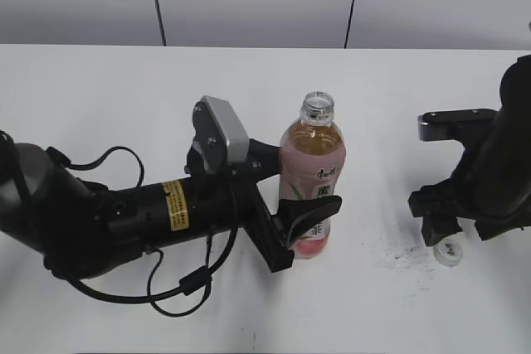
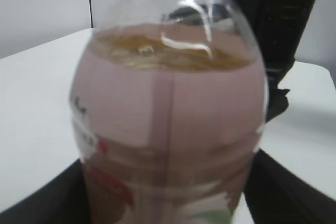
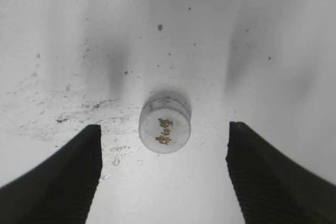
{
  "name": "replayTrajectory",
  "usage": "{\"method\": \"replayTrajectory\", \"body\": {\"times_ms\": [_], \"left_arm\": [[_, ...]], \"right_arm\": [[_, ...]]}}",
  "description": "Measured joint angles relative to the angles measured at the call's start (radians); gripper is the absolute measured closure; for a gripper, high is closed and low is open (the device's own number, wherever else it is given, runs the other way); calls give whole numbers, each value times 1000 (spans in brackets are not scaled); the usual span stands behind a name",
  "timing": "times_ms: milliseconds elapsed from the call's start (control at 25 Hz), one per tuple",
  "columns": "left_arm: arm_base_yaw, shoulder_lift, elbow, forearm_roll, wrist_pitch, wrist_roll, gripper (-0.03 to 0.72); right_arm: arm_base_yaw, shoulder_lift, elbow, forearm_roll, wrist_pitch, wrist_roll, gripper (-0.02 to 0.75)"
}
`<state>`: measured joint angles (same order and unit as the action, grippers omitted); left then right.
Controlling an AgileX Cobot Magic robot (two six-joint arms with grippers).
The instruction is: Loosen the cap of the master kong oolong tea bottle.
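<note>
The master kong oolong tea bottle [image 1: 312,173] stands upright mid-table with its neck open and no cap on it. It fills the left wrist view [image 2: 168,124]. My left gripper [image 1: 305,223] is opening around the bottle's lower body, a black finger on each side. The white cap [image 1: 449,251] lies on the table at the right, top side up with a gold mark; it shows in the right wrist view [image 3: 165,122]. My right gripper [image 3: 164,167] is open and empty, fingers spread wide just above the table, the cap lying free between and slightly ahead of them.
The white table [image 1: 99,105] has dark scuff marks [image 1: 406,254] left of the cap. The right arm [image 1: 489,172] stands at the table's right edge. Grey wall panels run behind the table's far edge.
</note>
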<state>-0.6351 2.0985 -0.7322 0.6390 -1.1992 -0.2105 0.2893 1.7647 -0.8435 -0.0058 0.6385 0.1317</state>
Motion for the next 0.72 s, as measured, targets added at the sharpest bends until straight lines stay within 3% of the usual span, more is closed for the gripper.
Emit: {"method": "replayTrajectory", "body": {"times_ms": [560,720], "left_arm": [[100,-142,191,-8,-2,-1,180],[145,-299,239,-134,7,-84,193]], "right_arm": [[-3,-104,0,0,19,-8,181],[-3,-126,0,0,21,-11,181]]}}
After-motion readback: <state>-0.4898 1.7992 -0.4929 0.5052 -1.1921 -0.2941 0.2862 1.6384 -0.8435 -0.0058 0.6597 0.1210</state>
